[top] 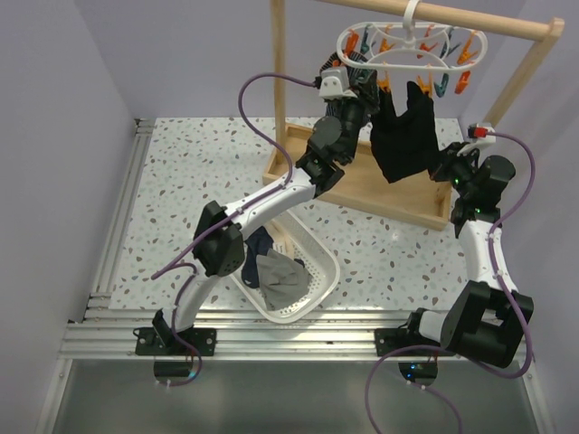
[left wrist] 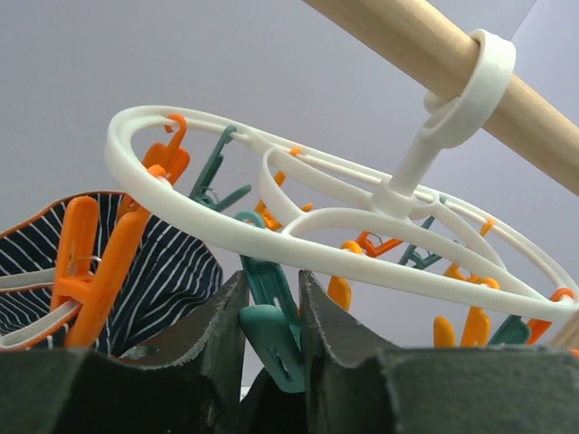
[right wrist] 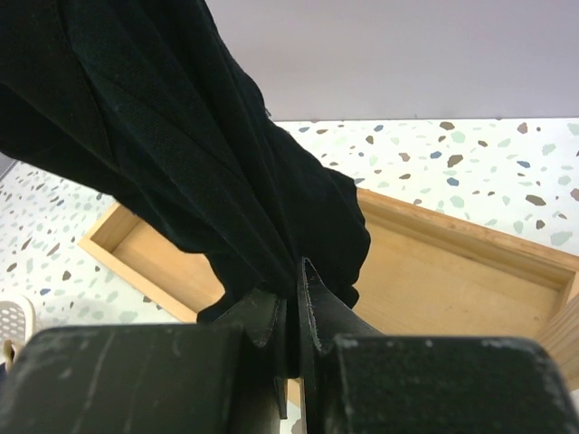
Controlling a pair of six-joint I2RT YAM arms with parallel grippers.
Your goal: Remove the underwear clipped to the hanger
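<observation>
Left fingers (left wrist: 217, 348) squeeze a teal clip (left wrist: 271, 330) under the white hanger (left wrist: 312, 255), the clip's lower end showing between them. Right fingers (right wrist: 318, 307) pinch the bottom of the black underwear (right wrist: 181, 136) hanging from it; its top is cut off in that wrist view.

Striped underwear (left wrist: 172, 271) cut at left edge, black underwear (right wrist: 181, 154) top cropped, teal clip (left wrist: 271, 339) foot in view between left fingers (left wrist: 272, 280)

White oval hanger (left wrist: 409, 172) hangs level-ish by its hook. Under it the black underwear (top: 403, 136) dangles clipped, striped pair (left wrist: 172, 271) clipped alongside.
</observation>
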